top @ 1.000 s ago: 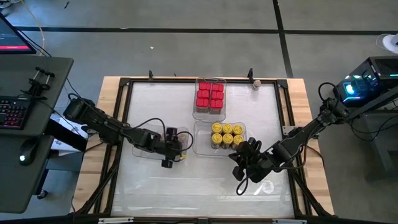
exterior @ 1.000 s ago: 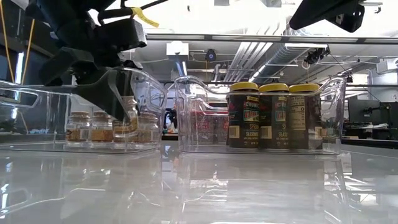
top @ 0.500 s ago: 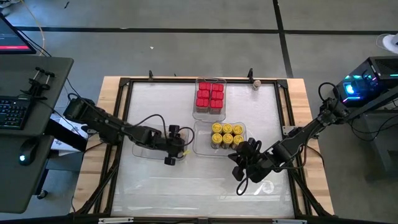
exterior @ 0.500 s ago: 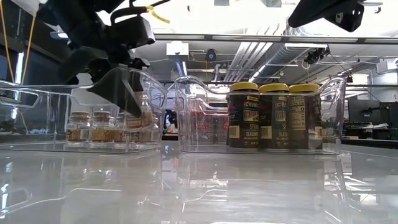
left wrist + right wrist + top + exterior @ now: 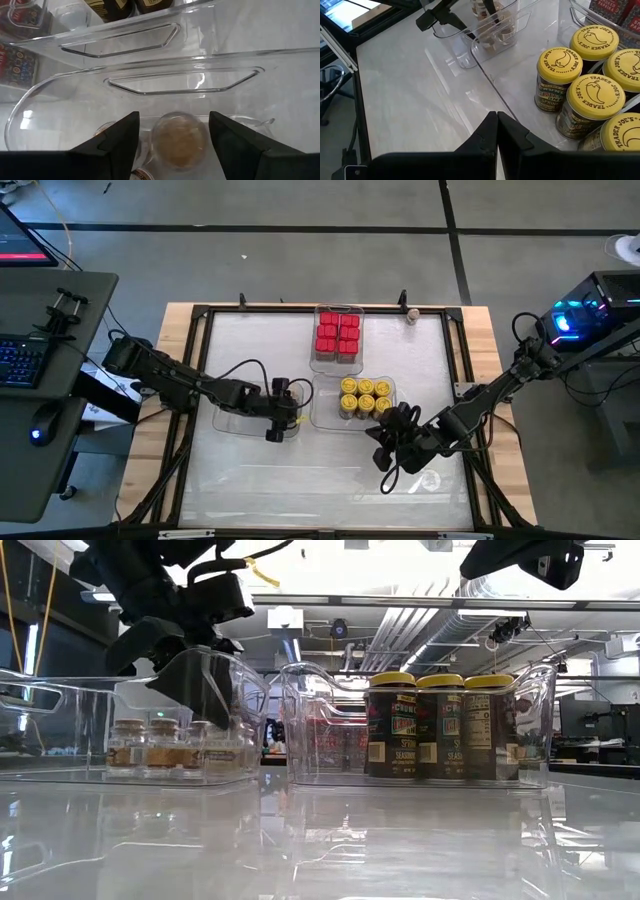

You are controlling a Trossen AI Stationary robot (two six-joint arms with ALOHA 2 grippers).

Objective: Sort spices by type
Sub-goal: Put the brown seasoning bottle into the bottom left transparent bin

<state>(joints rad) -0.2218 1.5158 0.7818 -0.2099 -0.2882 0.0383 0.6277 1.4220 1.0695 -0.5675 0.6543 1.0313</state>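
My left gripper [image 5: 277, 426] [image 5: 203, 698] hangs open above the right end of a clear tray [image 5: 232, 423] that holds several small tan-brown jars [image 5: 172, 746]. In the left wrist view its fingers [image 5: 119, 139] stand on either side of one tan jar [image 5: 179, 141] below them, without touching it. Yellow-lidded jars [image 5: 365, 396] [image 5: 584, 75] stand in a second clear tray, and red boxy containers [image 5: 338, 334] in a third, farther back. My right gripper [image 5: 496, 124] is shut and hovers over bare table near the yellow jars.
The three trays sit close together at mid-table, and the tan-jar tray's handle wall [image 5: 180, 82] faces the yellow-jar tray. A small object [image 5: 412, 313] stands at the far edge. A black frame [image 5: 196, 380] rims the table. Bare white table [image 5: 300, 475] lies toward the near edge.
My left gripper has drifted slightly toward the table's right. The tan jar it was holding now stands in the tray with the others.
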